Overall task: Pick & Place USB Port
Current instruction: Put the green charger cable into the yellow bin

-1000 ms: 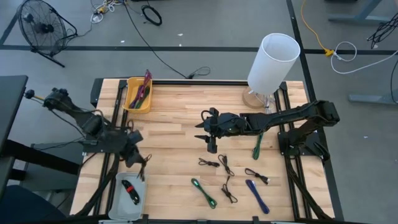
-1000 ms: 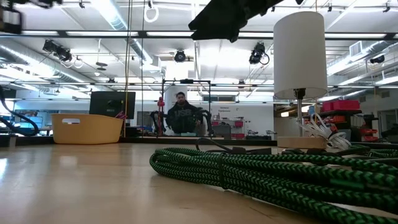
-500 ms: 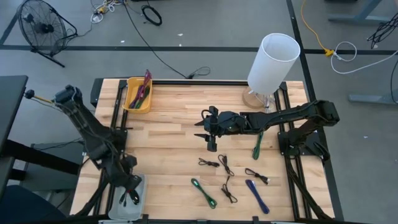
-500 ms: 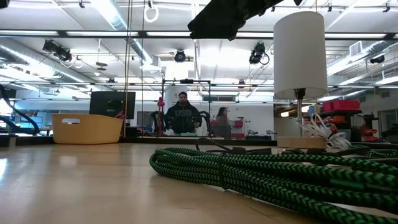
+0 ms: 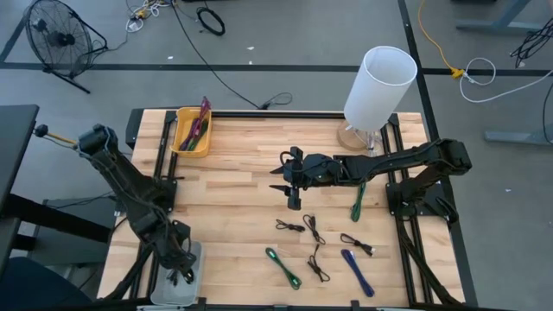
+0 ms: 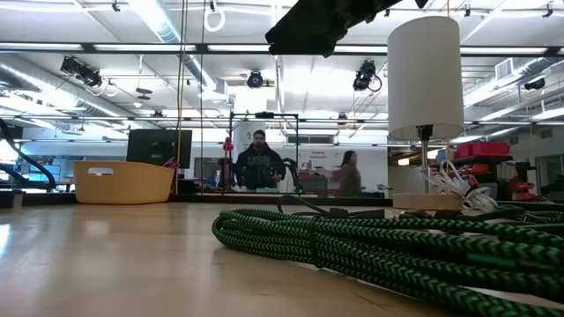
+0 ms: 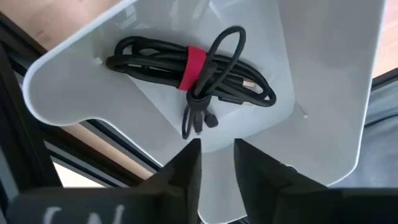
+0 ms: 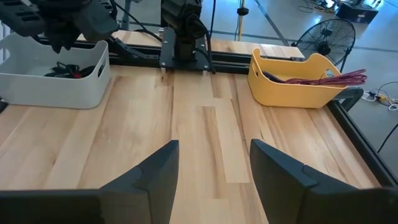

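Robot arm above a white bin holding a coiled cable.

At seven o'clock, the left gripper (image 7: 216, 163) hangs fingers slightly apart over the black cable (image 7: 193, 65), apparently lying loose in the white bin (image 7: 323, 93). The right gripper (image 8: 213, 168), mid-table, is half open, empty.

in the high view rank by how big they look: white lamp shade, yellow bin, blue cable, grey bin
1. white lamp shade, though it stands tall toward the camera, so nearness inflates it
2. grey bin, partly hidden by the left gripper, so its place is unsure
3. yellow bin
4. blue cable
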Tool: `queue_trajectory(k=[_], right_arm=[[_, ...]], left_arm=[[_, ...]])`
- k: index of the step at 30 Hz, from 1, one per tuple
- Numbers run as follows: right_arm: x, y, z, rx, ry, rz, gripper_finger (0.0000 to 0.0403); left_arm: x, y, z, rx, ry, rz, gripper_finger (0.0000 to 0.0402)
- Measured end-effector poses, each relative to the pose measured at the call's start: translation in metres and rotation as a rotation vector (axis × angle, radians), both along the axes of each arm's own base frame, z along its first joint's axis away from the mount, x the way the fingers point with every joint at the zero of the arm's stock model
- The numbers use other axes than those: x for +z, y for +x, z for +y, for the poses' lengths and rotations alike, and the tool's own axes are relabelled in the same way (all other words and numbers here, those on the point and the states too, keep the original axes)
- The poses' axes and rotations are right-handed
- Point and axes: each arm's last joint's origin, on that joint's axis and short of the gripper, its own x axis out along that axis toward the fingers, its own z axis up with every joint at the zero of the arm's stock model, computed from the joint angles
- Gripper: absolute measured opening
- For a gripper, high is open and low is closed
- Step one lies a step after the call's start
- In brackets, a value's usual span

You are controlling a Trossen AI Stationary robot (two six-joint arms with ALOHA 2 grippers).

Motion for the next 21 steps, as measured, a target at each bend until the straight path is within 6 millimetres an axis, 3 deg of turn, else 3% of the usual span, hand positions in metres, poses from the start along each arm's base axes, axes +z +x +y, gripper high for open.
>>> queue_trajectory(k=[7, 12, 15, 17, 21], right_arm=[[0.000, 0.000, 0.000, 0.001, -0.001, -0.002, 0.0197], [0.000, 0.000, 0.000, 0.000, 0.001, -0.004, 0.0197], [0.000, 0.000, 0.000, -0.001, 0.004, -0.006, 0.0197], [0.001, 0.000, 0.000, -0.002, 0.005, -0.009, 0.0197], [0.001, 0.000, 0.000, -0.002, 0.007, -0.009, 0.0197]], left_arm=[[0.003, 0.002, -0.002, -0.051, -0.039, -0.058, 0.0127], [0.025, 0.018, 0.003, -0.146, 0.066, -0.424, 0.0128], [0.048, 0.033, 0.011, -0.250, 0.304, -0.731, 0.0128], [0.057, 0.041, 0.019, -0.274, 0.563, -0.885, 0.0128], [0.063, 0.058, 0.045, -0.288, 1.086, -0.951, 0.0128]])
